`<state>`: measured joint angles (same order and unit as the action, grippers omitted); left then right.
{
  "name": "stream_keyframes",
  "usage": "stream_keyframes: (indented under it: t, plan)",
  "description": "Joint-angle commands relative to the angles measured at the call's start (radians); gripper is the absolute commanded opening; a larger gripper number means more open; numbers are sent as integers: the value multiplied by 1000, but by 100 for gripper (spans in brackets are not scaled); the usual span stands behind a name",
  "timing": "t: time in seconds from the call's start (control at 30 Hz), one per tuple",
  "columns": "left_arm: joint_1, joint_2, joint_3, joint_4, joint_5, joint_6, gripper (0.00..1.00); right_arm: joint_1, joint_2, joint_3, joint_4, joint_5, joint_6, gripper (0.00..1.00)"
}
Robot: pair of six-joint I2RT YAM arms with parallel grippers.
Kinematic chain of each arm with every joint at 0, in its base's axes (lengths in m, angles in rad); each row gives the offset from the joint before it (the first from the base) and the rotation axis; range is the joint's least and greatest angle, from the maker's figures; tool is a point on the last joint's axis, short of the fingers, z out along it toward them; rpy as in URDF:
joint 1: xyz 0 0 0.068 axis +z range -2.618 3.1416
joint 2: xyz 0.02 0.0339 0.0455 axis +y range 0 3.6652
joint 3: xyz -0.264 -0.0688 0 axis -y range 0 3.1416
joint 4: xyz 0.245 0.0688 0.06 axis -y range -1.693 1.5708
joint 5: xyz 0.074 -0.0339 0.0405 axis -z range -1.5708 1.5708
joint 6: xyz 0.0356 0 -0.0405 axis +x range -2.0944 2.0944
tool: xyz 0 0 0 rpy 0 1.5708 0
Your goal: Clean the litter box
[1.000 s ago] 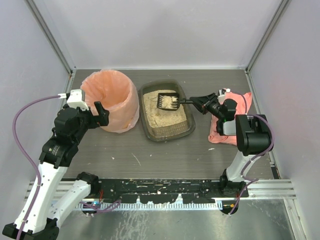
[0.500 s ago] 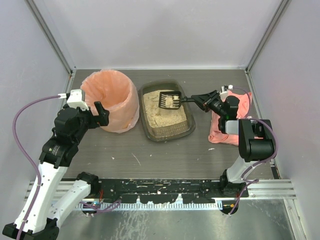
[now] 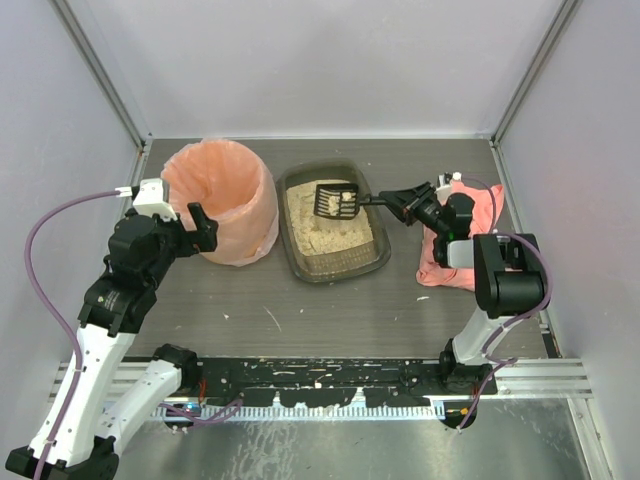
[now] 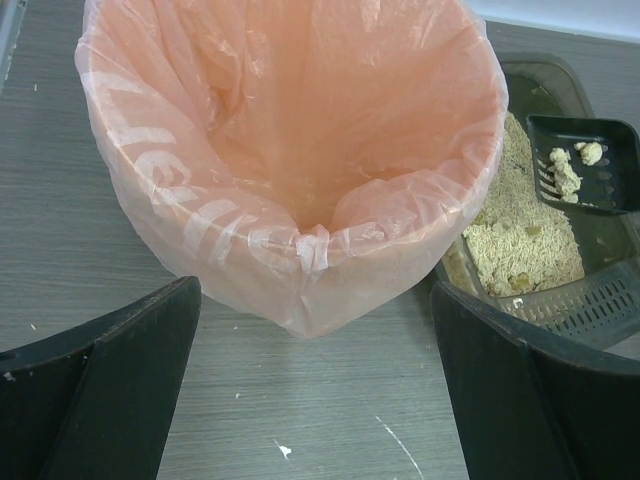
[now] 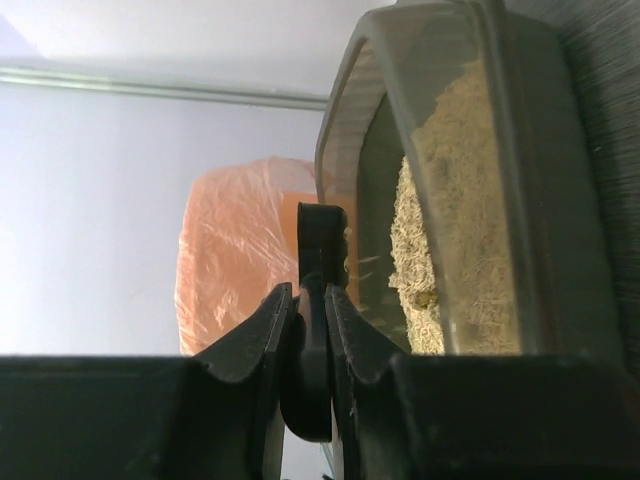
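The litter box [image 3: 336, 271], a dark olive tray of beige litter, sits mid-table. It also shows in the left wrist view [image 4: 592, 306] and the right wrist view [image 5: 341, 120]. My right gripper [image 3: 402, 204] [image 5: 310, 296] is shut on the handle of a black slotted scoop [image 3: 337, 201] [image 5: 313, 340]. The scoop head [image 4: 598, 182] hangs over the far half of the tray with a few pale clumps on it. My left gripper [image 3: 198, 228] [image 4: 312, 300] is open and holds nothing, just in front of the bagged bin.
A round bin lined with a peach-pink bag [image 3: 222, 198] [image 4: 300, 140] [image 5: 240, 255] stands left of the tray, almost touching it. A pink cloth [image 3: 478, 208] lies crumpled at the right under my right arm. Walls close in the table on three sides.
The scoop carries less loose litter than a second ago, only clumps now. My right wrist has hardly moved. The left arm has not moved.
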<state>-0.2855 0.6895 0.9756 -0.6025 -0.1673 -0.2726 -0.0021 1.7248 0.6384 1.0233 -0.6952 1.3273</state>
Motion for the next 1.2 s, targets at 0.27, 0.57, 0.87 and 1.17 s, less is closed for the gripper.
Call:
stream_keyframes:
  t: [0.27, 0.57, 0.87, 1.17]
  plan:
    - [9, 1, 7, 46, 24, 3, 100, -53, -30, -33, 103, 20, 36, 1]
    - [11, 0, 3, 42, 15, 3, 100, -30, -15, -26, 134, 32, 45, 1]
    - [16, -4, -1, 44, 28, 1, 100, 41, -16, 37, 63, -33, -19, 1]
    - [19, -8, -2, 56, 46, 3, 99, 25, -66, 5, 4, -25, -56, 1]
